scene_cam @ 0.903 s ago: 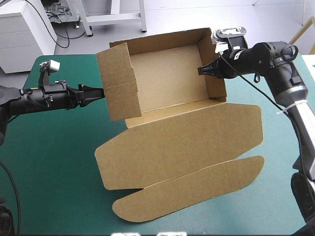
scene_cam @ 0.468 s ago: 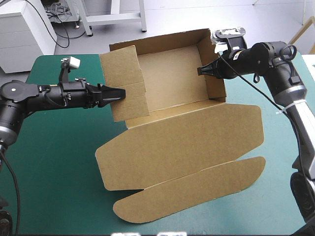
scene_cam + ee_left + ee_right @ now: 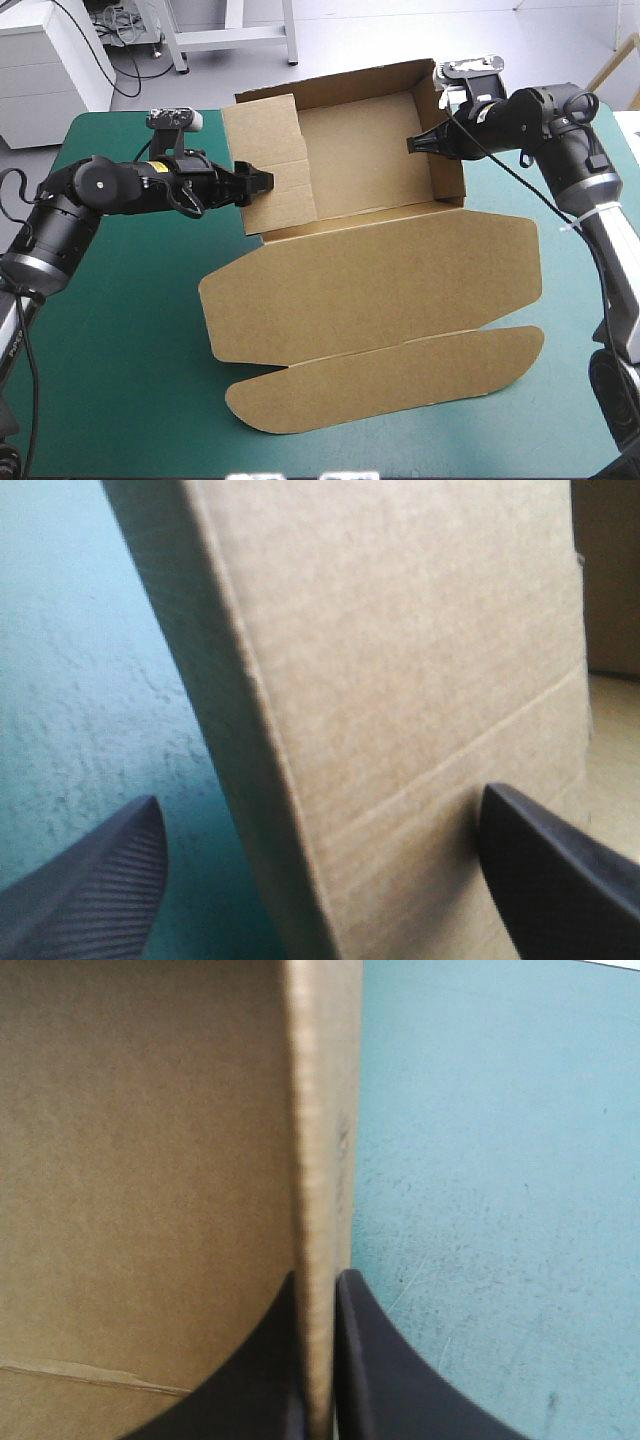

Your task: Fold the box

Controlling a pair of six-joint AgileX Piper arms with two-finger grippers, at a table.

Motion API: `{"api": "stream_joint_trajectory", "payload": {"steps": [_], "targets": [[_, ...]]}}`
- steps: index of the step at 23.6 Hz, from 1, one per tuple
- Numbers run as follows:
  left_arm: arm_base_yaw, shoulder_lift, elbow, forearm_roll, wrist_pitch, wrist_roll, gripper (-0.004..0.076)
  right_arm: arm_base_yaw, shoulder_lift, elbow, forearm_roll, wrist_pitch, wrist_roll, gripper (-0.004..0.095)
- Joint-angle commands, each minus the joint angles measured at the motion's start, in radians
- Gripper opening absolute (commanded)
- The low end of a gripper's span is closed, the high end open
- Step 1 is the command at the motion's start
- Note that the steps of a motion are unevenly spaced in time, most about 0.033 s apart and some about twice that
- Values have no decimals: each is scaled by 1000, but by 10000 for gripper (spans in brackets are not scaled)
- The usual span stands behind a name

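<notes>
Pinched 3 o'clock wall of box (image 3: 370, 290) in right gripper (image 3: 411, 145); held left gripper (image 3: 266, 182) spread astride 9 o'clock flap, leaving tray floor in view.

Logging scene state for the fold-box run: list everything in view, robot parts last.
box: 1, brown, mid-table; tray part toward the far edge with walls raised, lid and its flap flat toward the near edge
table cover: 1, teal-green, under the box
left gripper: 1, black fingers, open, at the box's left wall, the wall's edge showing between the fingers
right gripper: 1, black fingers, shut on the box's right wall
</notes>
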Motion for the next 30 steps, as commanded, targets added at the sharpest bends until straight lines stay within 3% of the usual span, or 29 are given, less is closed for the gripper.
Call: {"api": "stream_joint_trajectory", "payload": {"steps": [1, 5, 11, 15, 25, 28, 30], "targets": [[-62, -33, -54, 227, -119, -237, 598, 24, -48, -29, 23, -63, 21, -7], [-122, -31, -56, 452, -148, -414, 598, 89, -48, -29, -47, -79, 58, -7], [-133, -10, -56, 488, -129, -504, 598, 161, -48, -29, -97, -135, 113, -7], [-151, -1, -56, 508, -112, -556, 598, 161, -48, -29, -106, -148, 131, -7], [-319, -1, -90, 858, -29, -850, 596, 161, -42, -29, -146, -116, 156, -7], [-319, -3, -92, 858, 3, -914, 469, 161, -37, -29, -155, -96, 156, -8], [-319, -3, -90, 851, 23, -939, 267, 161, -34, -29, -156, -96, 174, -8]]}}
